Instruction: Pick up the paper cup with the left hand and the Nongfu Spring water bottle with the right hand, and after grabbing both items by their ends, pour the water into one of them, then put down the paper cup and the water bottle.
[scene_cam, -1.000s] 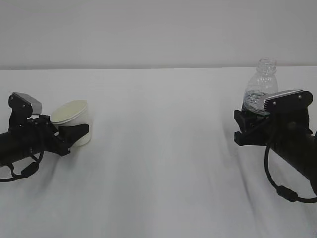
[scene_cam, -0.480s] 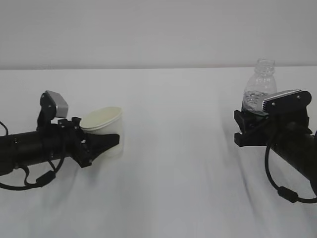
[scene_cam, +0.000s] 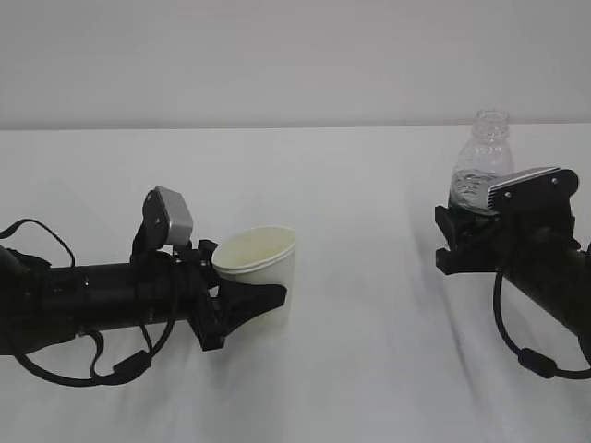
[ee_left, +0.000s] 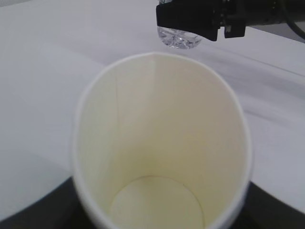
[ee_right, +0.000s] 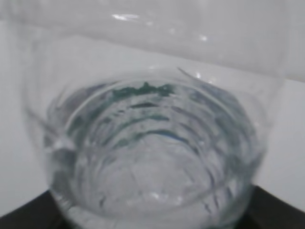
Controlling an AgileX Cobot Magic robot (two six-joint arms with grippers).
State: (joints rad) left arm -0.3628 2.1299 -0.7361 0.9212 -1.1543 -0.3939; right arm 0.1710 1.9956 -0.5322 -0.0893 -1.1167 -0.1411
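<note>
My left gripper (scene_cam: 261, 293) is shut on the lower part of the paper cup (scene_cam: 268, 261), left of the table's middle. The cup is white, cream inside, and leans slightly. From the left wrist its mouth (ee_left: 162, 143) fills the picture and it holds nothing; black fingers (ee_left: 43, 212) flank its base. At the right, my right gripper (scene_cam: 462, 235) is shut on the lower body of the Nongfu Spring water bottle (scene_cam: 482, 166). The bottle stands upright with an uncapped neck. Water (ee_right: 152, 157) shows through its ribbed plastic in the right wrist view. The bottle's base (ee_left: 178, 39) shows beyond the cup.
A white cloth-covered table (scene_cam: 369, 369) spreads under both arms and meets a pale wall (scene_cam: 295, 55) at the back. A black cable (scene_cam: 522, 355) loops below the right arm, and another cable (scene_cam: 102, 369) hangs under the left arm.
The left arm has carried the paper cup to the right, from the far left toward the table's middle. The right arm and the bottle have stayed almost still.
</note>
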